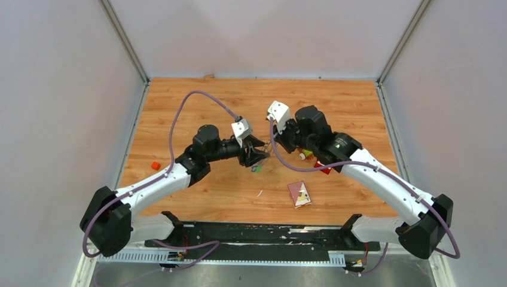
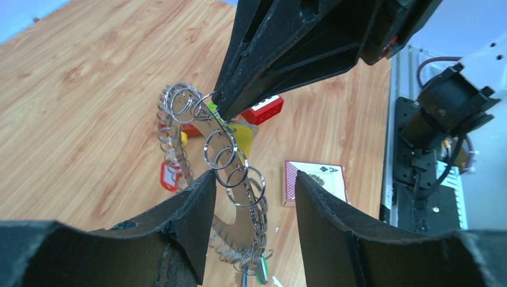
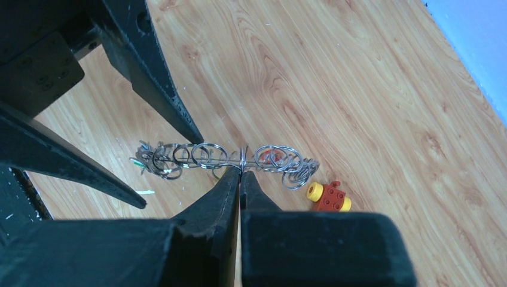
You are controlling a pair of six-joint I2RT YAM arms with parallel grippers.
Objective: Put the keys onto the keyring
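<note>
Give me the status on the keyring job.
Done: the right gripper is shut on the keyring. In hand: the open left gripper straddles it. Left: a red tag and a green tag show beside the ring; whether they are threaded on cannot be told.

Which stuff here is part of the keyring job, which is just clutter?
Job: keyring, red key tag, green key tag, right claw shut on the keyring, left claw open.
Clutter: playing card, red block, yellow-red toy, orange piece.

A wood-grain tabletop (image 1: pixel 197 101) sits enclosed by plain pale walls (image 1: pixel 60 89) with metal corner posts (image 1: pixel 125 42).
</note>
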